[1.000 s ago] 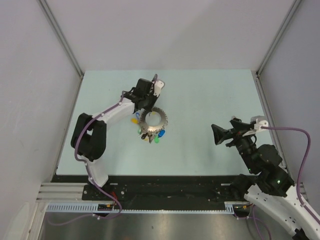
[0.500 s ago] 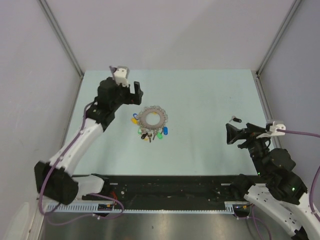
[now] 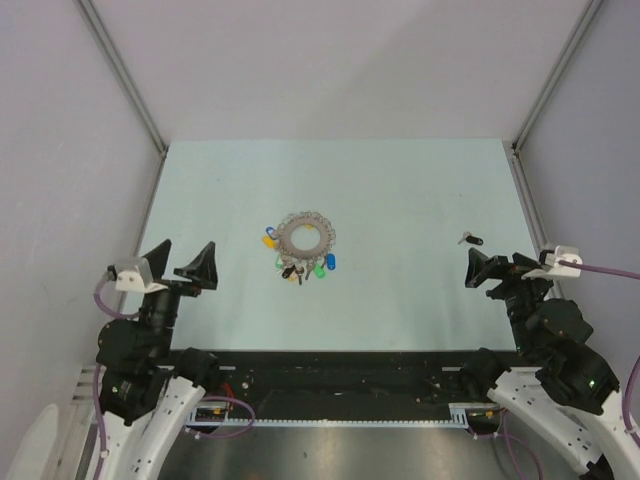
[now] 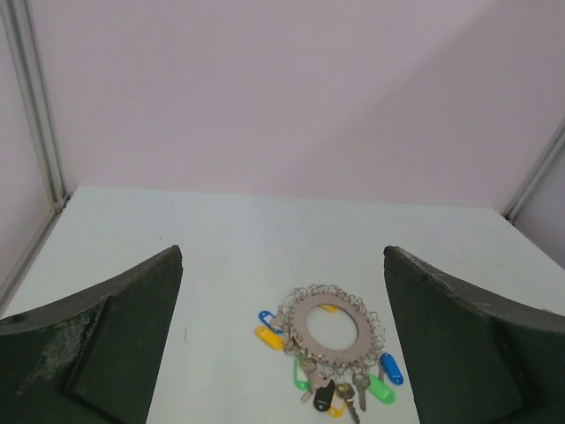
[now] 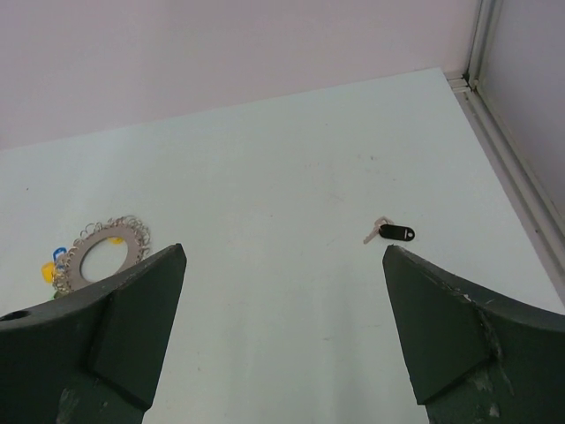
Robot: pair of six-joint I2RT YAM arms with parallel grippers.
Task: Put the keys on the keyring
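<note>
While both grippers hang with jaws spread wide and nothing between them, one black-headed key (image 3: 469, 240) lies flat on the table (image 3: 400, 180), well to the right of the keyring (image 3: 305, 237). The right gripper (image 3: 487, 270) sits right of the keyring too, just on the near side of that key. The left gripper (image 3: 186, 254) is well to the keyring's left and nearer the bases. The keyring lies loose, with coloured keys (image 3: 318, 268) fanned along its near edge. The stray key is thin and far smaller than the fingers, so a pinch will likely skid it away or miss it. With nothing steadying the keyring, I judge that threading will push it aside or tangle the hanging keys.
</note>
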